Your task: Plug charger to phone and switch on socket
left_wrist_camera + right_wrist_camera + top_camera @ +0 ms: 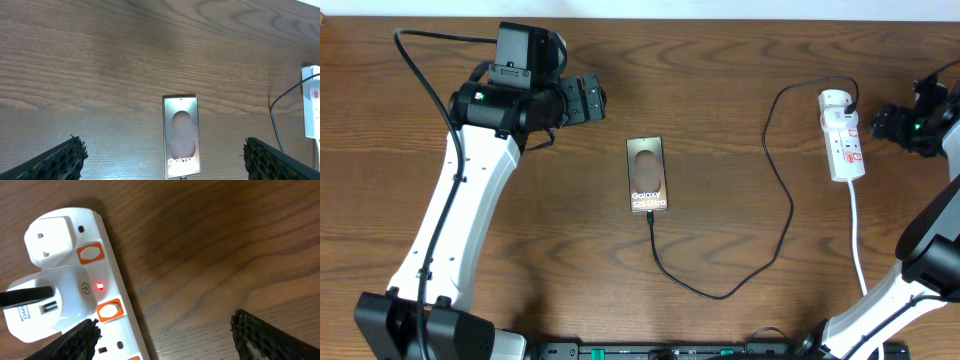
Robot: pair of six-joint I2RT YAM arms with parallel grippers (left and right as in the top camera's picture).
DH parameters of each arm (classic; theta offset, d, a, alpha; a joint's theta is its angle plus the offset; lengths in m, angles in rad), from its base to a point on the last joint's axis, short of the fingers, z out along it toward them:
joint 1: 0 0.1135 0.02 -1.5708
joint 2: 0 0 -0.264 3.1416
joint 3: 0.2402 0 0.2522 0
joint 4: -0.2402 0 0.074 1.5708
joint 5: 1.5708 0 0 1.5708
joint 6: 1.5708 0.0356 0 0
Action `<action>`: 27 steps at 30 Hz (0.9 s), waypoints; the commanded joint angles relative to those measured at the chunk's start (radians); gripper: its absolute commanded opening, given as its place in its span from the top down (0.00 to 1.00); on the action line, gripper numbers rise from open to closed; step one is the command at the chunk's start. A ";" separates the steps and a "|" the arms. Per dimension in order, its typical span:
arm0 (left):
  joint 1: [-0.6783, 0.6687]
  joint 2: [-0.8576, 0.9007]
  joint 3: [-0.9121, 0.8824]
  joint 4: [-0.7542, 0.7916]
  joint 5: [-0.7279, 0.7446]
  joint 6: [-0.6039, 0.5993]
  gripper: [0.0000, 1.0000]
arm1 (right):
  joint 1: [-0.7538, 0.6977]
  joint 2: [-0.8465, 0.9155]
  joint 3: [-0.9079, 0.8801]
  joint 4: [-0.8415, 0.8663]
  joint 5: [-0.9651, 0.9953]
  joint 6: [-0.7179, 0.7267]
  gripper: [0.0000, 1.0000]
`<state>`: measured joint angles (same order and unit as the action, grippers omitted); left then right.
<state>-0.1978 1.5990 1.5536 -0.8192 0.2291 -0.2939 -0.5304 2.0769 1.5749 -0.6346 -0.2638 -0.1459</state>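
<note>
The phone lies flat mid-table with "Galaxy S25 Ultra" lettering; it also shows in the left wrist view. The black charger cable runs from the phone's near end, where its tip sits in the port, in a loop up to the white adapter on the socket. In the right wrist view the socket shows a lit red light and orange switches. My left gripper is open, up and left of the phone. My right gripper is open just right of the socket.
The socket's white cord runs toward the near right edge of the wooden table. Both arm bases stand at the near edge, left and right.
</note>
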 commanded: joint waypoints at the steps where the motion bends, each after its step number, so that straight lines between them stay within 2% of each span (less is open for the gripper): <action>1: 0.004 -0.014 0.012 -0.003 -0.013 0.006 0.02 | 0.012 0.020 -0.001 0.002 0.003 -0.028 0.16; 27: 0.004 -0.014 0.012 -0.003 -0.014 0.006 0.02 | 0.031 0.086 -0.002 0.021 0.003 -0.035 0.16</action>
<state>-0.1978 1.5990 1.5536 -0.8192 0.2291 -0.2939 -0.5175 2.1532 1.5749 -0.6205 -0.2626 -0.1665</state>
